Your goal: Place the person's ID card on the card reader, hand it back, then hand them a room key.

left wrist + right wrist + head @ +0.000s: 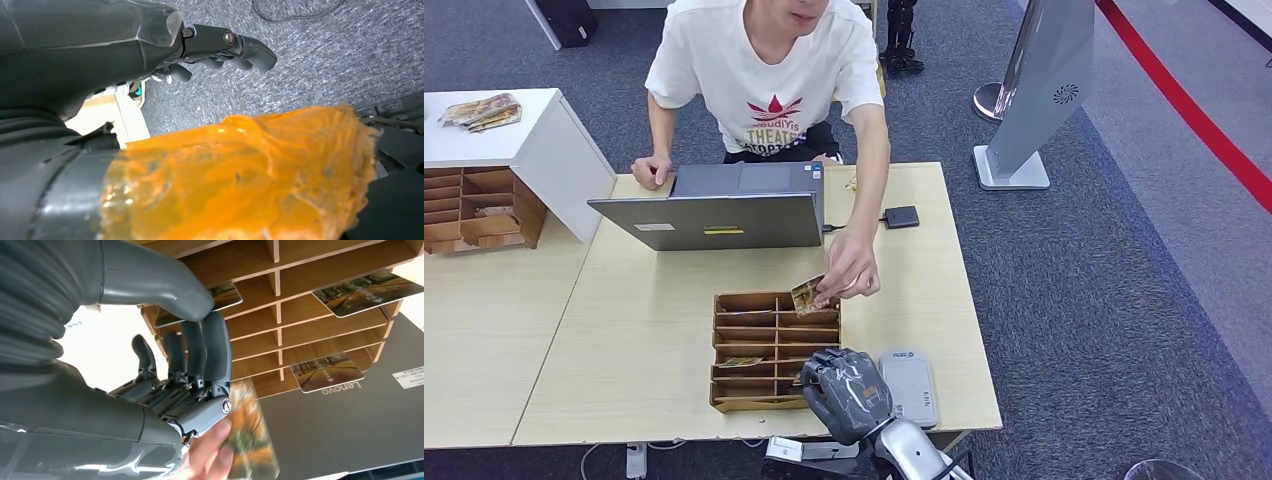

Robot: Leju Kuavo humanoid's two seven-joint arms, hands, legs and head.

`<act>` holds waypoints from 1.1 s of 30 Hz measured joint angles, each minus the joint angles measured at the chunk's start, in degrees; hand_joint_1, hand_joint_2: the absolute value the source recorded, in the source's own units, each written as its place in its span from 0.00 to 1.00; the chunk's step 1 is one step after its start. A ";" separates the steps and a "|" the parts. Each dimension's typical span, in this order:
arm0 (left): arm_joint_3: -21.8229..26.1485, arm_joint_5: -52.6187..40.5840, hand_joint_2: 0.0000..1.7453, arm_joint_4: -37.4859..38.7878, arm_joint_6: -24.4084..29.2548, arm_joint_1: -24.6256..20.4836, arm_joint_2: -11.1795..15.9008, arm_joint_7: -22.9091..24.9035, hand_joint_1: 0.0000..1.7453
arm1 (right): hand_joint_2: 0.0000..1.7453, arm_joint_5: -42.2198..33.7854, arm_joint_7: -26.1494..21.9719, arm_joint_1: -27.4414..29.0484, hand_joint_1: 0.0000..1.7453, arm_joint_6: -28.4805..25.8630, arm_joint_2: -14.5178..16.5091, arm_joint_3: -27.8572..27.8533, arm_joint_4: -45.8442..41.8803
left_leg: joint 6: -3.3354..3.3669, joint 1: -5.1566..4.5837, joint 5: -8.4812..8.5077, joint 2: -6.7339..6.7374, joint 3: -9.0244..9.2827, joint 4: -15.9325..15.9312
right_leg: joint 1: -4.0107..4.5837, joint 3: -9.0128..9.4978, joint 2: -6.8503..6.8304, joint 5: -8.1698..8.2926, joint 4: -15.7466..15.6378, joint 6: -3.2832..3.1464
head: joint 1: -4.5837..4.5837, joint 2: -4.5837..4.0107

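1. Nearest the robot, the grey many-fingered right hand [847,392] hovered at the table's near edge, over the near right corner of the open wooden card rack with two columns of slots [754,345], just beside the flat grey rectangular card reader [909,387].
2. The right wrist view showed what the head view could not: the right hand's fingers [200,352] were loosely curled, slightly apart, and held nothing, with the thumb above them.
3. That same view showed printed cards lying in several rack slots [327,371] and the lettered lid of the grey laptop [350,425] beyond.
4. Past the rack's far right corner, the person's hand [852,266] pinched a small picture-printed card [807,295] over the top slots; whether it was the ID card or a room key could not be told.
5. The left wrist view showed the dark left hand [220,47] hanging over grey carpet, fingers stretched out, holding nothing, beside an orange-taped part.
6. The pale wooden table [644,330] carried the laptop [719,205] and a small black square device [901,217] on a cable.
7. Farther off, a person in a white printed T-shirt [769,75] leaned over the table; grey carpet with a red stripe [1194,120] and a silver-grey standing kiosk [1039,100] lay beyond, and a second rack [479,210] sat far left.
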 joint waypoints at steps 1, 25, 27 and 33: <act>0.00 -0.02 0.00 0.00 0.00 0.00 0.00 -0.04 0.00 | 1.00 0.11 0.03 0.00 0.88 0.02 0.00 -0.05 0.00 | 0.00 0.00 0.00 0.00 0.00 0.00 | 0.00 0.00 0.00 0.00 0.00 0.00 | 0.00 0.00; 0.02 -0.05 0.00 0.00 -0.01 0.01 0.01 -0.23 0.00 | 1.00 0.71 0.31 0.23 0.87 0.91 0.00 -0.86 0.13 | 0.00 0.00 0.00 0.00 0.02 0.00 | 0.00 0.01 0.00 0.00 0.00 0.00 | 0.00 0.00; 0.02 -0.05 0.00 0.00 -0.01 0.01 0.02 -0.23 0.00 | 1.00 0.72 0.38 0.23 0.83 0.90 0.00 -0.86 0.13 | 0.00 0.00 0.00 0.00 0.02 0.00 | 0.00 0.01 0.00 0.00 0.00 0.00 | 0.00 0.00; 0.02 -0.05 0.00 0.00 -0.01 0.01 0.02 -0.23 0.00 | 1.00 0.73 0.39 0.23 0.24 0.91 0.00 -0.86 0.13 | 0.00 0.00 0.00 0.00 0.02 0.00 | 0.00 0.01 0.00 0.00 0.00 0.00 | 0.00 0.00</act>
